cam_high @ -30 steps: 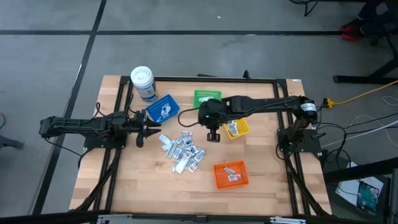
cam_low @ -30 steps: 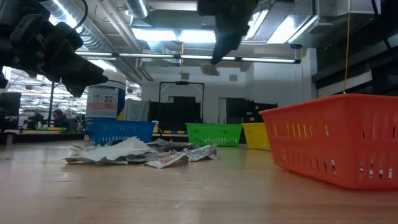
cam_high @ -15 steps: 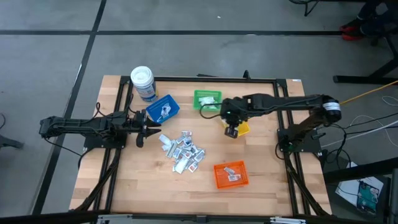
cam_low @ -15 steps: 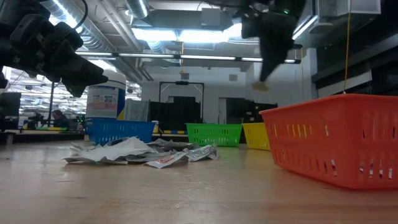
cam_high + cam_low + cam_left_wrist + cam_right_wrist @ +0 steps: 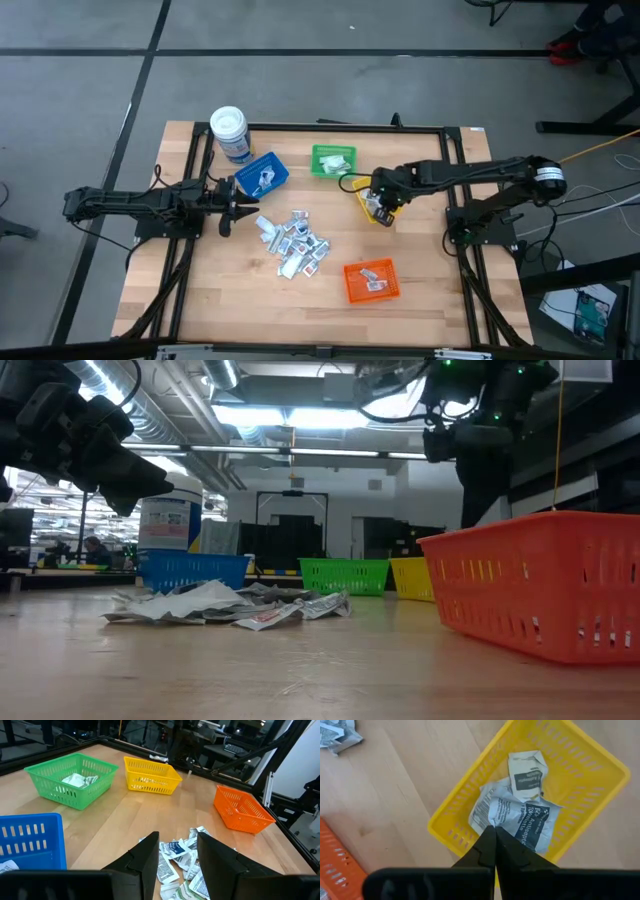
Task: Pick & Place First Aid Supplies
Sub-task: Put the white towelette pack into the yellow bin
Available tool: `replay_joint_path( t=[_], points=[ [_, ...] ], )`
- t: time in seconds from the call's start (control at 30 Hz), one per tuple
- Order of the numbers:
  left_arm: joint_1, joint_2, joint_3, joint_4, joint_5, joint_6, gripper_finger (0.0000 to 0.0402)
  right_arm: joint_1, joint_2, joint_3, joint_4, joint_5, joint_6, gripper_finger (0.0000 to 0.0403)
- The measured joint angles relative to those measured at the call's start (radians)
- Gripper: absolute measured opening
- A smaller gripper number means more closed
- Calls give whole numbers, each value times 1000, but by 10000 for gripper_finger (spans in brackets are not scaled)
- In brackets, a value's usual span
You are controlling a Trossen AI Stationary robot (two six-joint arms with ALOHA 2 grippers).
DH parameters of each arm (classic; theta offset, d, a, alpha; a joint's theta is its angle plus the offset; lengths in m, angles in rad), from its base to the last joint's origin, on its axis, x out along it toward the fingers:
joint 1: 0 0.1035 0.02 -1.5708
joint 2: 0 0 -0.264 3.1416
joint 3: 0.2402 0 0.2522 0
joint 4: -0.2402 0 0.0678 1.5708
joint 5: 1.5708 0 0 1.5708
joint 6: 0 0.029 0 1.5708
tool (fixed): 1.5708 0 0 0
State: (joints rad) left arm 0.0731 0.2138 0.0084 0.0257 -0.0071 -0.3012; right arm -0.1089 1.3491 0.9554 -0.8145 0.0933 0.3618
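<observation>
The right gripper [image 5: 378, 210] has travelled from the table's centre to over the yellow bin [image 5: 590, 785], fingers pressed together, apparently pinching a packet [image 5: 520, 817]. Delivery appears imminent. The heap of packets [image 5: 292, 242] awaits; left gripper [image 5: 236, 210] waits spread beside it.

A: What fills the foreground?

B: The left gripper [image 5: 177, 857], its two dark fingers [image 5: 147, 857] standing apart at the bottom centre. Between and beyond them lies a heap of small flat white and grey paper packets [image 5: 186, 861] on the pale wooden table [image 5: 125, 815].

A: And the bins?

B: A green plastic mesh basket [image 5: 71, 780] at upper left holds some white packets. A yellow mesh basket [image 5: 151, 775] sits at upper centre, an orange mesh basket [image 5: 243, 809] at right, and a blue mesh basket [image 5: 31, 840] at the lower left edge.
</observation>
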Motion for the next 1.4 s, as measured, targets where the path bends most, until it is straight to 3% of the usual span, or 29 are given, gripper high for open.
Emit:
replay_joint_path(
  t=[0.23, 0.33, 0.73, 0.9, 1.27, 1.4],
  points=[
    [0, 0, 0, 0, 0, 0, 127, 0, 0, -14, 69, -4, -2, 9],
    [0, 0, 0, 0, 0, 0, 127, 0, 0, -14, 120, -57, -6, 21],
    [0, 0, 0, 0, 0, 0, 127, 0, 0, -14, 195, -106, -3, 165],
    [0, 0, 0, 0, 0, 0, 127, 0, 0, -14, 277, -120, -4, 204],
    [0, 0, 0, 0, 0, 0, 127, 52, 16, -13, 553, -241, -155, 220],
    [0, 0, 0, 0, 0, 0, 127, 64, 59, -13, 636, -331, -148, 220]
  ],
)
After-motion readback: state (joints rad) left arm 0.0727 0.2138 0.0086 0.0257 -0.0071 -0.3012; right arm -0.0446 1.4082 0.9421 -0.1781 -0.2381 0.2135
